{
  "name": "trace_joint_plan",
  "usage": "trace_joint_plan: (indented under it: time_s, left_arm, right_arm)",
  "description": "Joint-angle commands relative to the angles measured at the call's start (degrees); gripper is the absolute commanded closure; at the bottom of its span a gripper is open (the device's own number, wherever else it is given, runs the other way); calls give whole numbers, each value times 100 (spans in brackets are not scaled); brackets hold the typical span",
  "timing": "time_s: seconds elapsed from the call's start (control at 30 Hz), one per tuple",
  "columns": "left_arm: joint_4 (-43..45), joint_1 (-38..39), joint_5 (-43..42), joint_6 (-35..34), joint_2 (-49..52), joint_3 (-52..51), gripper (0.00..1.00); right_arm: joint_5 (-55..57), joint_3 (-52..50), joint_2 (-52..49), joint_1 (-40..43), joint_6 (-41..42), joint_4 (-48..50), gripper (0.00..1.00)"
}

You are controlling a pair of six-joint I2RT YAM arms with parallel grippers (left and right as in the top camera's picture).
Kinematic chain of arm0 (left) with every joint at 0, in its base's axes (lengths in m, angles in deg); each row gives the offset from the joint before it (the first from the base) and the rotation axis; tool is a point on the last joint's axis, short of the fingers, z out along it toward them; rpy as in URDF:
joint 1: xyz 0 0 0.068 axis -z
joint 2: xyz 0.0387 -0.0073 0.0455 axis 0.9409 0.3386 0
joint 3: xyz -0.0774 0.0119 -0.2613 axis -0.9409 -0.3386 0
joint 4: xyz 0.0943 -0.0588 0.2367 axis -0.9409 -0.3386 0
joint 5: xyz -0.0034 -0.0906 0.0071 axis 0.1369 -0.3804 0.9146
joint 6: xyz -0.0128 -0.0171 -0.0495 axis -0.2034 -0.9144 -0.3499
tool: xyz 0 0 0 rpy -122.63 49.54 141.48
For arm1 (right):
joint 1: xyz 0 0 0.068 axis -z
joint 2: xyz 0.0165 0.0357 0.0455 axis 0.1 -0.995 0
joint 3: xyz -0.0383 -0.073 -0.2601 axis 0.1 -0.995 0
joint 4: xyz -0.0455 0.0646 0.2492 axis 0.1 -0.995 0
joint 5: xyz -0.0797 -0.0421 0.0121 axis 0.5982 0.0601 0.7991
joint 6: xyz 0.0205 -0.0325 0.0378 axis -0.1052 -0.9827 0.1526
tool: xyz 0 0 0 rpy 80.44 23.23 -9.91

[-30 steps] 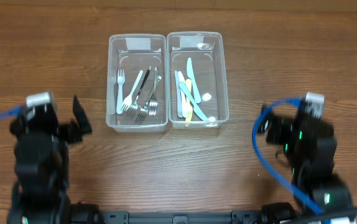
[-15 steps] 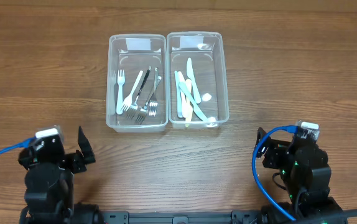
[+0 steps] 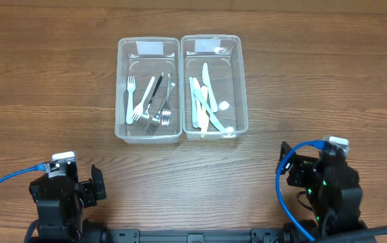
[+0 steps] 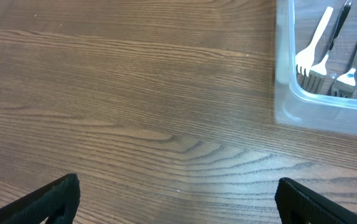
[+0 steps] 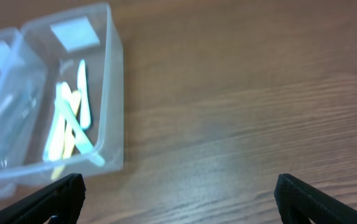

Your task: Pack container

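Both arms have pulled back further toward the near edge of the wooden table (image 3: 315,67) since half a second ago, and the two clear plastic containers have not shifted. The left gripper (image 3: 96,185) sits low at the near left. In the left wrist view its fingers are spread wide at the bottom corners, with nothing between them but bare wood. The right gripper (image 3: 289,167) sits at the near right, with a blue cable (image 3: 280,196) looping beside it. Its jaws are likewise wide apart and empty in the right wrist view. The left container (image 3: 120,88) and the right container (image 3: 243,81) stand side by side, touching, well apart from both grippers. Forks (image 3: 150,104) lie in the left container. Pastel plastic cutlery (image 3: 205,101) lies in the right one.
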Motion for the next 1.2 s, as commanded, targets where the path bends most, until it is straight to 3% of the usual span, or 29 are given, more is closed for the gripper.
trace_joint_plan:
  time_s: [0.0, 0.2, 0.33, 0.5, 0.63, 1.17]
  left_arm:
    - [4, 42, 76, -26, -33, -31, 0]
    - [4, 42, 76, -26, -33, -31, 0]
    - [4, 42, 76, -26, -33, -31, 0]
    - [4, 42, 76, -26, -33, -31, 0]
    - [4, 42, 76, -26, -33, -31, 0]
    - [4, 42, 76, -26, -33, -31, 0]
  right_arm:
    - [-310, -289, 879, 142, 24, 240, 0]
    - [-549, -1672, 2055, 273, 24, 1926, 0]
    - [-365, -2741, 2159, 275, -44, 4166, 0]
    - [90, -3626, 2159, 275, -44, 5652, 0]
    - [-7, -3611, 2159, 278, -81, 4669, 0]
    - [-203, -3611, 2153, 275, -83, 4636, 0]
